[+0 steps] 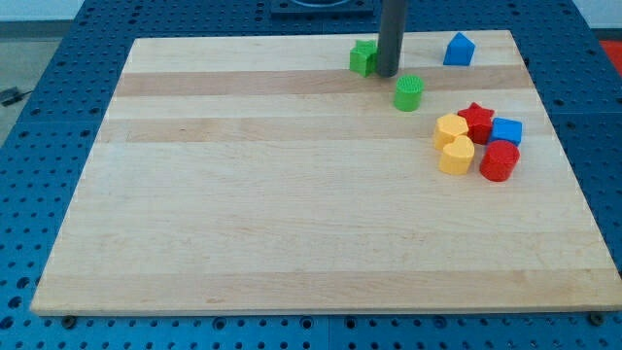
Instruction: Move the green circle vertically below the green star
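The wooden board [292,214] is a pale plank surface with a slightly darker stripe running across it near the view's top, and it rests on a blue perforated table [58,117]. Going from the view's left, most of the board is bare wood until the green star [362,58], which sits close to the top edge; its right side is partly hidden behind the dark rod, so only its notched left portion can be made out. The rod comes down from the top of the view, and my tip [388,75] rests on the board just beside the star's right edge, touching or nearly touching it; there are no jaws on this rod, so nothing is spread, pressed together or pinching. Just right of and below my tip sits the green circle [409,93], a short bright-green cylinder with a ribbed-looking top, apart from the tip and lying to the lower right of the star. Farther right, near the top edge, is a blue house-shaped block [459,49]. Below that is a tight cluster: two yellow blocks [450,130] [457,156], a red star [476,121], a blue cube [506,130] and a red cylinder [500,161], all touching or nearly so.
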Controlling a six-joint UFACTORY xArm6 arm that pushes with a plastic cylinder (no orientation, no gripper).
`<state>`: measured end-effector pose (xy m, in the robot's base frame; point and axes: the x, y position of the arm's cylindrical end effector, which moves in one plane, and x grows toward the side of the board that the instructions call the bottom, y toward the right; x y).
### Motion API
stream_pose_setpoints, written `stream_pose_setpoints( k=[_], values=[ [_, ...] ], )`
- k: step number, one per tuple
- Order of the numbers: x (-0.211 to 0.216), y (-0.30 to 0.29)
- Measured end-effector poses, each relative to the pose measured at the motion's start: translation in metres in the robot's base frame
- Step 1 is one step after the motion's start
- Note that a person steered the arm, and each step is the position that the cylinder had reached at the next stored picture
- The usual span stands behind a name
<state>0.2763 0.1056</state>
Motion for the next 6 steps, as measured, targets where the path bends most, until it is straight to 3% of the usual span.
stream_pose_setpoints(
  k=[2,3,5,6],
  values=[
    [0.028,0.046],
    [0.041,0.013],
    [0.067,-0.127],
    [0.042,-0.155]
  ],
)
